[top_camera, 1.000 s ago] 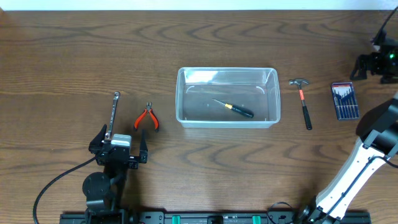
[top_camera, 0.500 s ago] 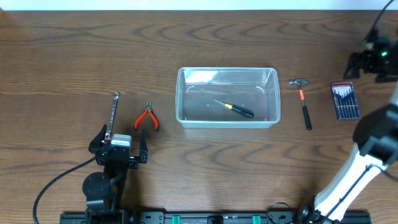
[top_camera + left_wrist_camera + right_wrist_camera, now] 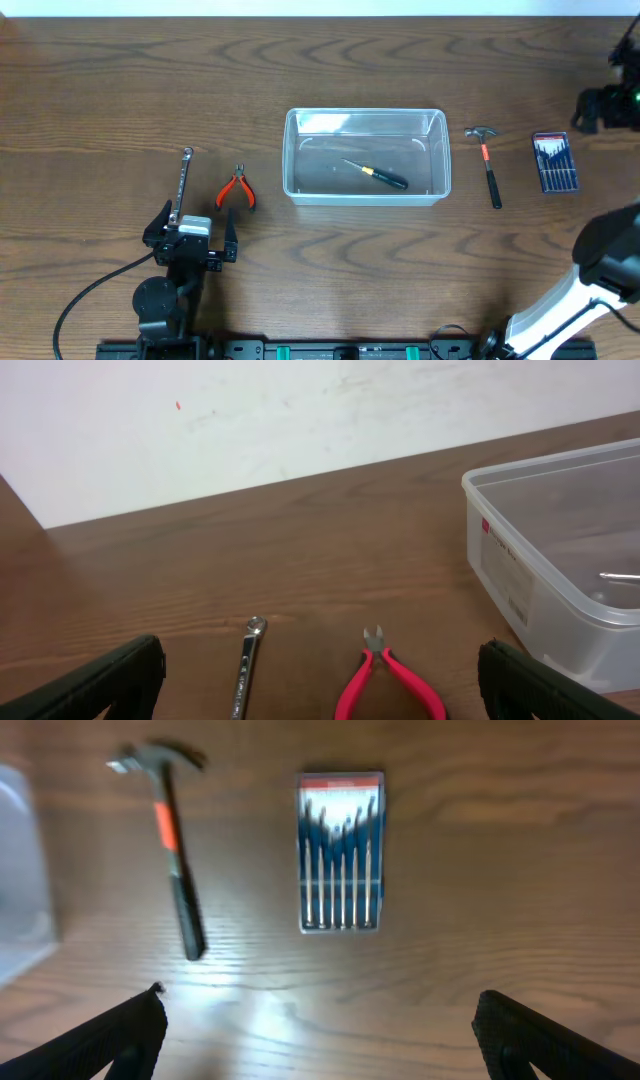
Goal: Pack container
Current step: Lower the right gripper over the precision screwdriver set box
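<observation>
Where the brown wooden counter (image 3: pixel 330 60) meets a white wall (image 3: pixel 250 420), one clear container (image 3: pixel 290 155) sits mid-counter with one screwdriver (image 3: pixel 378 175) inside. One wrench (image 3: pixel 182 180) and one pliers (image 3: pixel 237 190) lie to its left, one hammer (image 3: pixel 489 165) and one screwdriver set (image 3: pixel 553 162) to its right. The left fingers (image 3: pixel 110 680) and the right fingers (image 3: pixel 110 1035) gape wide, empty.

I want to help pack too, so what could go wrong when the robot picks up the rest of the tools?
The screwdriver set lies flat, so the open right claw might slip off its thin case. The hammer lies close beside the container; reaching for it could shove the container sideways. The pliers and wrench sit near each other, so the left claw may nudge one while grabbing the other.
</observation>
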### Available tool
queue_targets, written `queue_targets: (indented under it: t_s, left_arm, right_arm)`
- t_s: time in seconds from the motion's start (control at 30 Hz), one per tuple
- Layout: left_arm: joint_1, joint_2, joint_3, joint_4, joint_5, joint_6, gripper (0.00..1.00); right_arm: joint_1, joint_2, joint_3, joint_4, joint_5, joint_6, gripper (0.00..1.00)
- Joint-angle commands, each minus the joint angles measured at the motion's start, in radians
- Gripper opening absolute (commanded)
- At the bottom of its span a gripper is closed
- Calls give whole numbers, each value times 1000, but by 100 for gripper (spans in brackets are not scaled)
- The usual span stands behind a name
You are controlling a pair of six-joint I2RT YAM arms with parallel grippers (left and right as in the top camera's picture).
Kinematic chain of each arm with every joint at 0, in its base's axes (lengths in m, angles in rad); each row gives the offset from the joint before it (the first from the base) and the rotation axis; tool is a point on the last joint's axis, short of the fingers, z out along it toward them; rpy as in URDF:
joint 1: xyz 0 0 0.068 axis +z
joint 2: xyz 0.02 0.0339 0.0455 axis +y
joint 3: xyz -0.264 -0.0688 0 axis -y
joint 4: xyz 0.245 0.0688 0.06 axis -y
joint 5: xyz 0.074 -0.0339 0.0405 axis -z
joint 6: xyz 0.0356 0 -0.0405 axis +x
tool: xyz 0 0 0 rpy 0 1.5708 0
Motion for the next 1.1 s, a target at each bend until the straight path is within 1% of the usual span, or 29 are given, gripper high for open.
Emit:
queue_targets:
  t_s: [0.0, 0.13, 0.27, 0.43, 0.6, 0.73, 0.9, 1.07]
  left_arm:
    - [4, -6, -29, -8, -5, 9, 98]
    - [4, -6, -29, -8, -5, 9, 98]
    - [4, -6, -29, -8, -5, 9, 98]
    - [4, -6, -29, -8, -5, 9, 98]
    - [4, -6, -29, -8, -5, 9, 98]
    - [4, -6, -29, -8, -5, 9, 98]
    - [4, -6, -29, -8, -5, 9, 98]
    - [4, -6, -29, -8, -5, 9, 98]
  right_arm:
    - [-2, -4, -53, 51, 62, -39, 99]
    - [-2, -3, -89, 136, 61, -71, 99]
    - [-1, -3, -89, 187, 16, -105, 99]
    - [3, 21, -89, 183, -40, -95, 99]
    - [11, 79, -89, 161, -13, -92, 99]
    - [12, 121, -89, 166, 3, -46, 99]
    - [13, 141, -89, 188, 7, -39, 99]
    - [14, 157, -89, 193, 26, 21, 99]
